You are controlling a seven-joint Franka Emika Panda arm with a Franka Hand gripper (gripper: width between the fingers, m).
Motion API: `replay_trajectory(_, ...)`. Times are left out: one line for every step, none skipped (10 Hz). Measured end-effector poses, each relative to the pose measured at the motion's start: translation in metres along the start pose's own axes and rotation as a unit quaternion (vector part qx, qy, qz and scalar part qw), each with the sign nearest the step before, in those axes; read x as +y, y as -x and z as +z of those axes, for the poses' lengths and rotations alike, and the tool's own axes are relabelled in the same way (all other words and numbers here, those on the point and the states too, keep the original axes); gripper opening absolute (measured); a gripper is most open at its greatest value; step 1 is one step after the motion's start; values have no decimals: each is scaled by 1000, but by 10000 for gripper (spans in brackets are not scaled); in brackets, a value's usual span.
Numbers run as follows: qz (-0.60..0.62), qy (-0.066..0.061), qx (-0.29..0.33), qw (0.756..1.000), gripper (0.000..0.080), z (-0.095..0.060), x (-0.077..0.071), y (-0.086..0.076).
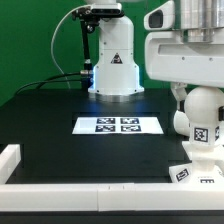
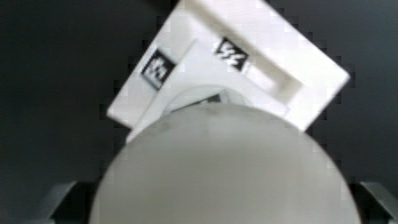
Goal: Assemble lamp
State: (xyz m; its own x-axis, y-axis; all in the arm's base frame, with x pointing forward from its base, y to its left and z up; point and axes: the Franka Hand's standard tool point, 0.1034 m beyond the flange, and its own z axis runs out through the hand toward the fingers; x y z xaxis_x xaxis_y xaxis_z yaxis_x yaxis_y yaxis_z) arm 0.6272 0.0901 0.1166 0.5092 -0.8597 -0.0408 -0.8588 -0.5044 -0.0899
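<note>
Black tabletop (image 1: pixel 50 125) filled the scene, with a green backdrop behind it and a low white rail (image 1: pixel 12 160) along the front edge. The marker board (image 1: pixel 118 124) lay flat at the middle, and the arm's pedestal (image 1: pixel 112 65) stood behind it.

The lamp looked to be early in its assembly. The base (image 1: pixel 196 168) sat to the exterior view's right of the marker board and nearer the camera. The bulb (image 1: pixel 200 112) stood upright directly over it, under the arm's white hand. Whether its stem was already seated in the base's socket, or only touching it, could not be told. The shade showed partly behind the bulb in the exterior view, so fitting it was judged to be still ahead, along with fastening the bulb if that was not done.

In the wrist view the bulb's (image 2: pixel 214 165) rounded grey head filled most of the frame. The square white base (image 2: pixel 267 75) lay beyond it, showing its raised rim and two black-and-white tags on one flared side.

The gripper (image 2: pixel 217 200) straddled the bulb's head, with a dark finger (image 2: pixel 64 200) at either flank. The pads pinched the head.
</note>
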Motion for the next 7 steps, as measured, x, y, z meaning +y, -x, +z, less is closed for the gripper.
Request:
replay_trajectory(75,-23,-9,997,574,-3,-5,-4)
replay_trajectory(129,-28,-16,991,574,-3,-5,-4)
replay_trajectory(141,-26,-16,989,574,-2,-5,-3)
replay_trajectory(130,-26,-16,991,574,-2,-5,-3)
replay_trajectory(83,-21,-16,996,646,-1,-2,-3)
replay_trajectory(18,-8,-23,1000,683,1,2,2)
replay_trajectory(-68,4,-24,997,683,1,3,6)
